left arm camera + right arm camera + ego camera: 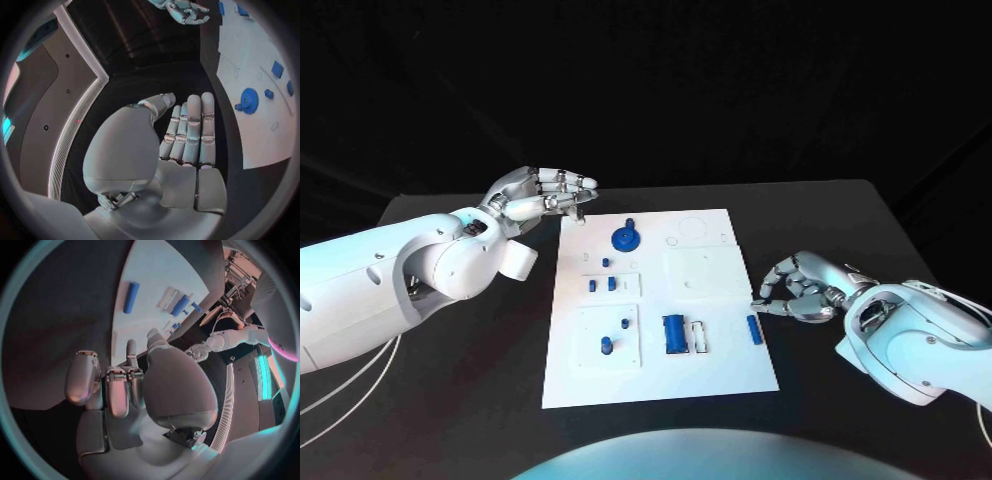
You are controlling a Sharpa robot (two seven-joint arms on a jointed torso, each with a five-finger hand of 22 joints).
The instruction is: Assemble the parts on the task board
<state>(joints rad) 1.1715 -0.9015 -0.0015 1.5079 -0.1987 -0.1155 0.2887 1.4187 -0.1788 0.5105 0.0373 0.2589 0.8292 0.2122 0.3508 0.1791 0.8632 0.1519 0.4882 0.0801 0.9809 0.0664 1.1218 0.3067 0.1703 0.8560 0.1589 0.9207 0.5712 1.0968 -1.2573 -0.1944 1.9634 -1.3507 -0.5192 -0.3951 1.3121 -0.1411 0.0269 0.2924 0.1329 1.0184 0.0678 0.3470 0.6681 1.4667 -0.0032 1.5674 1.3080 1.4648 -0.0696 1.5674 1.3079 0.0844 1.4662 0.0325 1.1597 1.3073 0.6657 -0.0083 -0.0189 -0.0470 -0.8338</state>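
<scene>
The task board (661,310) sits between two empty hands: left hand (545,195) flat, right hand (798,290) curled. A bump could slide the board.

Blue parts (678,332) on white task board (711,270)

Black table (473,400) against a dark backdrop (646,80).
</scene>
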